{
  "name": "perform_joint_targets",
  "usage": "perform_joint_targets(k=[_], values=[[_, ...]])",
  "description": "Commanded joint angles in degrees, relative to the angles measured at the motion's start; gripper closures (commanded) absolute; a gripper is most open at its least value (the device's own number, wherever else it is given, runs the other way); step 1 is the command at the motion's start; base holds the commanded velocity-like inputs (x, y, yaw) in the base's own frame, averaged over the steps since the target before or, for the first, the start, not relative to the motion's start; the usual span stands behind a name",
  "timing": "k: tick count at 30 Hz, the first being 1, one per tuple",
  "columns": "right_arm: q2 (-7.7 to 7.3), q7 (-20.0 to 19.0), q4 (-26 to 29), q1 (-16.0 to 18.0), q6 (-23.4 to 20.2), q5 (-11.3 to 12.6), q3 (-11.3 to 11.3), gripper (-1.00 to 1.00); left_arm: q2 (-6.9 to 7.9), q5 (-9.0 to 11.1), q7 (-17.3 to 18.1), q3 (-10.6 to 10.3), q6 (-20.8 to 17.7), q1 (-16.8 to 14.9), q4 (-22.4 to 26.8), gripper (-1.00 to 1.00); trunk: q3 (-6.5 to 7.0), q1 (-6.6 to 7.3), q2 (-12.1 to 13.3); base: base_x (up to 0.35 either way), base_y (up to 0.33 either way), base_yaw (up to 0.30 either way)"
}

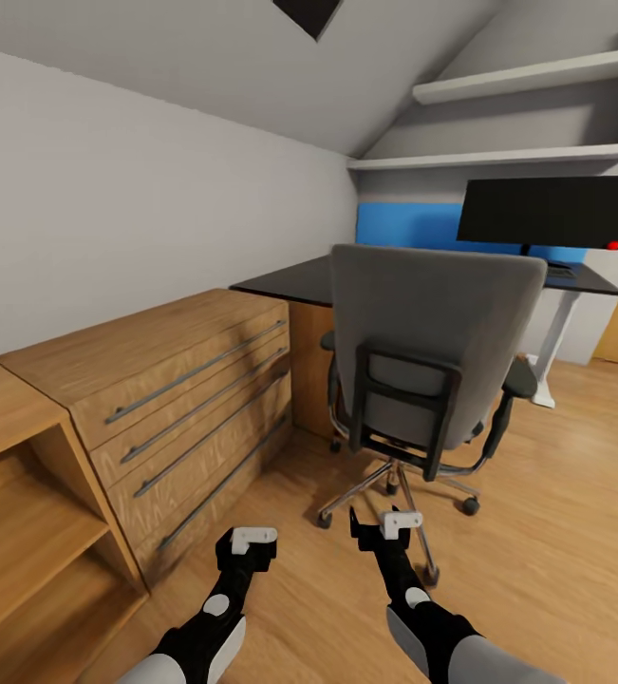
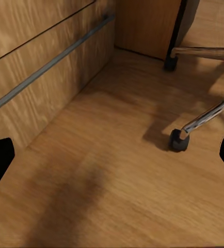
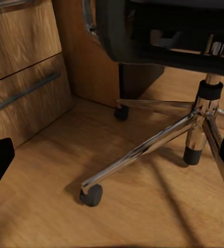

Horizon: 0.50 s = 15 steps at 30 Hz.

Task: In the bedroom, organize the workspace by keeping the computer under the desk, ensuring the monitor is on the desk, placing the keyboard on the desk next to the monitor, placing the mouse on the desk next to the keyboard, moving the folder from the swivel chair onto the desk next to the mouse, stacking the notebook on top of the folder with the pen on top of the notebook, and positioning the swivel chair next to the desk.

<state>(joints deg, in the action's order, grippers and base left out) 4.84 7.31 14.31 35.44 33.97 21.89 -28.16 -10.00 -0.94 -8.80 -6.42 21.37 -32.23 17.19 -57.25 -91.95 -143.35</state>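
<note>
Both grippers hang low and spread wide, holding nothing. The swivel chair (image 1: 432, 366) is just ahead of the right gripper (image 1: 382, 525), its back to us. The head view shows the monitor (image 1: 551, 211) on the desk (image 1: 294, 281) beyond; the right wrist view shows the chair's shiny legs from close up. The left gripper (image 1: 247, 541) is near the wooden drawers (image 1: 185, 404).

Head: high, behind swivel chair (image 1: 432, 361), facing desk (image 1: 299, 280). Wrists: low, near floor (image 2: 117, 196), sharing chair castors.

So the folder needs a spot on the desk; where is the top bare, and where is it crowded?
The desk's near corner, between the wooden chest and the chair, lies bare. Under the monitor it is crowded: the stand and the keyboard sit there. The chair back hides the middle.
</note>
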Motion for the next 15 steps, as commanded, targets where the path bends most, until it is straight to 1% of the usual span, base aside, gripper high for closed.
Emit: perform_joint_targets(k=[1, 4, 10, 13, 15], values=[[-0.02, 0.46, -0.07, 0.07, 0.19, 0.17, -0.49, -1.0, 0.0, -0.11, -0.43, -0.24, 0.16, -0.03, -0.05, -1.0, -0.05, 0.02, -0.02, -0.079, 0.295, -0.287], [-0.01, 0.49, -0.07, 0.07, 0.21, 0.17, -0.49, -1.0, 0.0, -0.11, -0.46, -0.25, 0.16, -0.03, -0.05, -1.0, -0.05, 0.02, -0.02, -0.144, 0.272, -0.287], [-0.05, 0.53, -0.07, 0.08, 0.22, 0.26, -0.36, -1.0, 0.0, -0.12, -0.43, -0.26, 0.16, -0.03, -0.05, -1.0, -0.05, 0.02, -0.02, -0.218, 0.232, -0.287], [-0.13, 1.17, -0.07, 0.07, 0.22, 0.37, -0.24, -1.0, 0.0, -0.12, -0.43, -0.26, 0.13, -0.03, -0.05, -1.0, -0.05, 0.02, -0.02, -0.2, 0.229, -0.287], [-0.2, 2.43, -0.07, 0.07, 0.22, 0.44, -0.16, -1.0, 0.0, -0.12, -0.43, -0.24, 0.1, -0.03, -0.05, -1.0, -0.05, 0.02, -0.02, -0.141, 0.16, -0.288]])
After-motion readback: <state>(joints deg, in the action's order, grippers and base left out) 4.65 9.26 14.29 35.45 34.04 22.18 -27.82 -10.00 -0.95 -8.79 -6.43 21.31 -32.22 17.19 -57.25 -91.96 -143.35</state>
